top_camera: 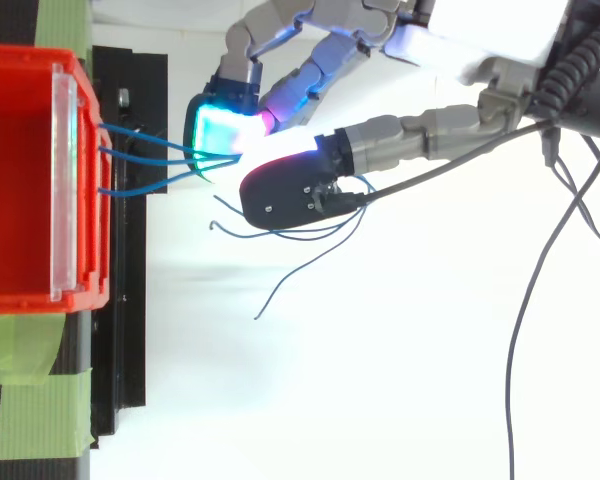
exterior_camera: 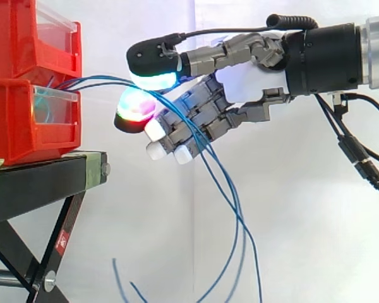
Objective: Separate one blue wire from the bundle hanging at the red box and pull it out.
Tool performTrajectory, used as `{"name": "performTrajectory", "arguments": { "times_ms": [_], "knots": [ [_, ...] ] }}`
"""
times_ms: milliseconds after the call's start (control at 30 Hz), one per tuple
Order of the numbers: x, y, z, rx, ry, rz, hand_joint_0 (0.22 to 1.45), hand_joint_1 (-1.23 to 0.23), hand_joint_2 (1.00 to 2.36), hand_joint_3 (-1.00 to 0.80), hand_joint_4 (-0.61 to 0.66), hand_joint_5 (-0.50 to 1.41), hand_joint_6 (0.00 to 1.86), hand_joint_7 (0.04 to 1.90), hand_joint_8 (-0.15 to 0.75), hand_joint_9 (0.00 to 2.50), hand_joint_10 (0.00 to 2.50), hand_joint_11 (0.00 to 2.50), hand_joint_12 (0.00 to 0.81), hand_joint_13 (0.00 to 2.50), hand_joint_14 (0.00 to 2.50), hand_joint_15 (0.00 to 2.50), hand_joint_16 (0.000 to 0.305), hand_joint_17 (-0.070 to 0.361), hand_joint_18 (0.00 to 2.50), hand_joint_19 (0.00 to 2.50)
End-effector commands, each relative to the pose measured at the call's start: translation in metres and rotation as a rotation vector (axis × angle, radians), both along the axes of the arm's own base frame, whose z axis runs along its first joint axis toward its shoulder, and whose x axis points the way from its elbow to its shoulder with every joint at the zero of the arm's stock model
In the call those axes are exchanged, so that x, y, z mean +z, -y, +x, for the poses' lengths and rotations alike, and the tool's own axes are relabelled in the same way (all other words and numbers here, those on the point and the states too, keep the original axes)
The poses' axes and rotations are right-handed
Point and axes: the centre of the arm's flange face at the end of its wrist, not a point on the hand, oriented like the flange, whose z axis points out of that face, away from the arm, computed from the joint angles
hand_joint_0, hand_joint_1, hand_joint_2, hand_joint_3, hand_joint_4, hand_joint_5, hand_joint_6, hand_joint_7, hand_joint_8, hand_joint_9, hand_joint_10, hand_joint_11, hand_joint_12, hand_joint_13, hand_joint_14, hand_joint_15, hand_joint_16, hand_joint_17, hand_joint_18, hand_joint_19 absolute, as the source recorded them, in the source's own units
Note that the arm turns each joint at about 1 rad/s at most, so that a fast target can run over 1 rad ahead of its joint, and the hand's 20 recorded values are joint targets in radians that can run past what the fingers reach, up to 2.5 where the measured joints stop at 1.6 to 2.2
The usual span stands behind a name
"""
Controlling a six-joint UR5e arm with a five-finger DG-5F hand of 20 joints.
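Several thin blue wires (exterior_camera: 224, 189) come out of the front of the lower red box (exterior_camera: 25, 126) and hang in long loops towards the floor. From above, the blue wires (top_camera: 140, 150) leave the red box (top_camera: 20, 180) apart and run together at the glowing fingertips. My hand (exterior_camera: 246, 82) reaches in from the right, just in front of the box. Its thumb lies over the wires and a finger with a magenta-green pad (exterior_camera: 136, 106) sits under them, pinching them. I cannot tell how many wires the pinch holds. The other fingers curl loosely beside the hanging strands.
A second red box (exterior_camera: 25, 38) is stacked on the lower one; both rest on a black stand (exterior_camera: 38, 177) with crossed legs. Green tape (top_camera: 30, 400) marks the stand's top. Loose wire ends (top_camera: 270, 300) trail to the right of the stand.
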Motion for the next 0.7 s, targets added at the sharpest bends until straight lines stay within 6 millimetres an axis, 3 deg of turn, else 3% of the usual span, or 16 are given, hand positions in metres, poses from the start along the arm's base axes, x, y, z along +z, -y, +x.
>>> {"name": "performTrajectory", "arguments": {
  "times_ms": [0,267,533,667],
  "knots": [
    [0.001,0.000,0.000,0.000,0.001,-0.003,0.57,-0.72,1.02,-0.18,0.12,-0.15,0.88,0.89,0.371,0.97,0.02,0.59,0.449,0.86,0.01,0.43,0.052,0.117,0.87,0.50],
    [0.000,0.000,0.000,-0.001,-0.001,-0.001,0.59,-0.73,1.02,-0.12,0.04,-0.15,0.91,0.87,0.382,0.99,0.02,0.62,0.458,0.89,0.01,0.44,0.054,0.121,0.89,0.49],
    [0.018,0.000,-0.005,-0.001,0.024,-0.016,0.61,-0.76,1.02,-0.07,-0.04,-0.15,0.93,0.86,0.377,1.03,0.02,0.67,0.460,0.93,0.02,0.46,0.054,0.122,0.92,0.49],
    [0.019,0.000,-0.006,-0.002,0.024,-0.025,0.61,-0.76,1.02,-0.04,-0.08,-0.16,0.94,0.87,0.383,1.07,0.02,0.72,0.475,1.13,0.02,0.56,0.053,0.119,0.97,0.49]
  ]
}}
